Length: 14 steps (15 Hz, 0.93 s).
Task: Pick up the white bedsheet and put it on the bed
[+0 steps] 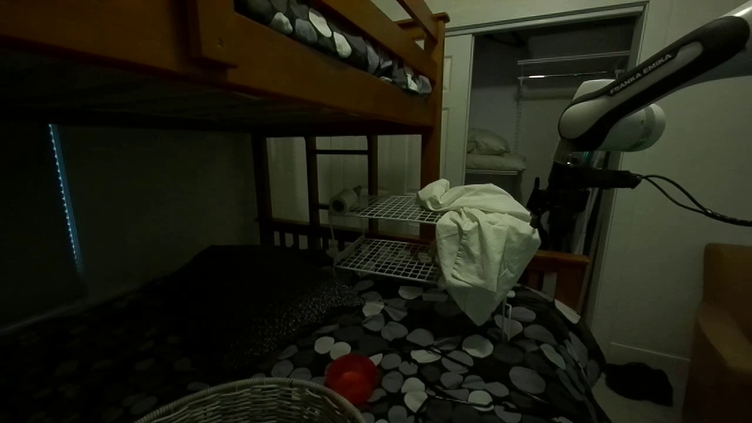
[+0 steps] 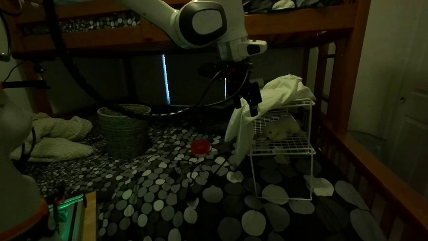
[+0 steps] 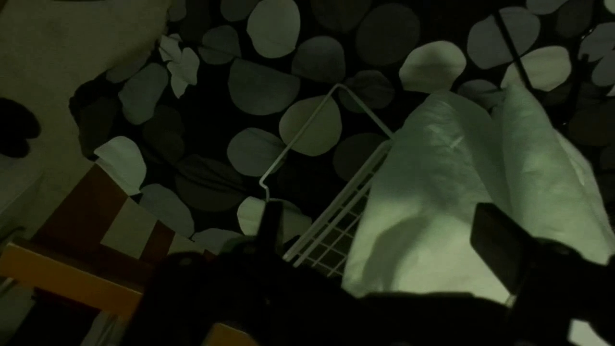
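Note:
The white bedsheet (image 1: 487,247) lies draped over a white wire rack (image 1: 385,261) and hangs down its side, in both exterior views (image 2: 284,90). The rack stands on the lower bed (image 2: 214,197), which has a black cover with grey and white dots. My gripper (image 2: 246,106) is beside the hanging part of the sheet, level with the rack's upper part. In the wrist view the gripper (image 3: 384,230) is open, its fingers wide apart. The sheet (image 3: 432,202) shows between and beyond the fingers. I cannot tell whether a finger touches it.
A wicker basket (image 2: 123,134) and a red bowl (image 2: 200,146) are on the bed. A plush toy (image 2: 282,129) lies on the rack's lower shelf. The upper bunk (image 1: 329,88) overhangs the bed. A wooden end rail (image 2: 371,174) stands beyond the rack. A cream blanket (image 2: 60,137) lies near the arm's base.

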Tool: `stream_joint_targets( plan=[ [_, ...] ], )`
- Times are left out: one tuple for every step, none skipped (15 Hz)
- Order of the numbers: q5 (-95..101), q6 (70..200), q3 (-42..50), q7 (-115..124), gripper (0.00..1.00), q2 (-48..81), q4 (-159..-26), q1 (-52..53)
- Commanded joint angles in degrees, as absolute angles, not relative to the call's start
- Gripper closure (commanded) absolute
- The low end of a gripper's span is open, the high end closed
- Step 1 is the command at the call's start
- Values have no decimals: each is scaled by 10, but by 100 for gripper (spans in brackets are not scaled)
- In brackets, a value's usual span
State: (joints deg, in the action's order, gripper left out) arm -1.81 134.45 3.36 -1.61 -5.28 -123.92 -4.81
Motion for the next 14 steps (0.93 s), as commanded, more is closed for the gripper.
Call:
stream_joint_targets(
  plan=[
    [-92, 1359, 46, -29, 0, -14, -1205, -44],
    [-109, 1361, 45, -29, 0, -5, -1196, -44],
    [-123, 1362, 44, -29, 0, 4, -1186, -45],
    [-133, 1362, 43, -27, 0, 13, -1178, -45],
    [-138, 1364, 41, -25, 25, 19, -1172, -45],
    [-144, 1364, 41, -25, 26, 24, -1167, -46],
    [-150, 1363, 40, -26, 32, 30, -1162, -47],
    [-153, 1363, 40, -26, 42, 33, -1159, -48],
    [-156, 1363, 40, -26, 50, 37, -1156, -49],
    [-158, 1363, 40, -26, 58, 39, -1154, -49],
    [-161, 1363, 39, -27, 65, 40, -1154, -50],
    [-162, 1363, 39, -27, 72, 42, -1151, -50],
    [-163, 1363, 39, -27, 81, 42, -1151, -50],
    [-165, 1362, 38, -26, 88, 42, -1150, -50]
  ],
)
